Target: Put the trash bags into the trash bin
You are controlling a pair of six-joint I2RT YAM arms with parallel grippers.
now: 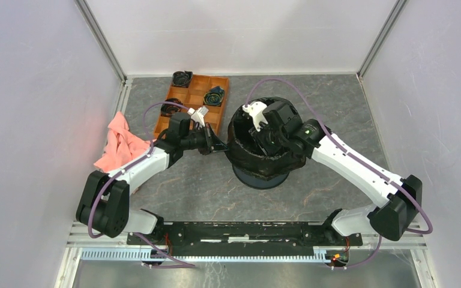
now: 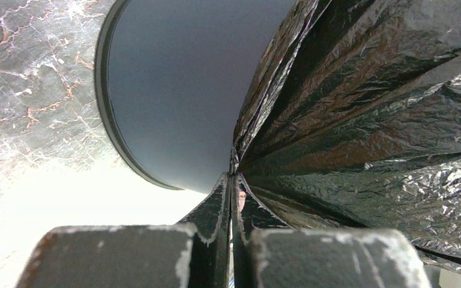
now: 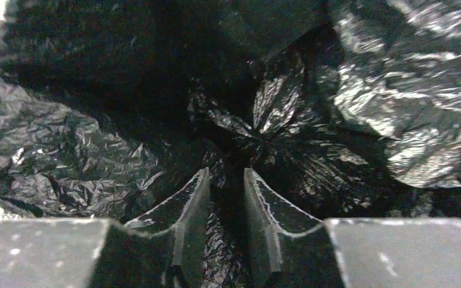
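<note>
Black glossy film of the trash bag [image 1: 265, 159] lies draped over the mouth of the navy trash bin [image 1: 263, 179], which stands mid-way across the table [image 1: 204, 192]. We note the left gripper [image 2: 233, 177] clamped tight on a pleat of the bag at the bin's left side. The right gripper [image 3: 225, 175] reaches down inside the lined bin. Its jaws stand a narrow gap apart with crumpled film between them; gripped or not, we cannot tell.

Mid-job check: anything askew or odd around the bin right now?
Nothing damaged or spilled. The trash bag sits bunched unevenly over the rim of the trash bin, the left gripper pinching its edge outside. A pink cloth lies crumpled by the left wall.
</note>
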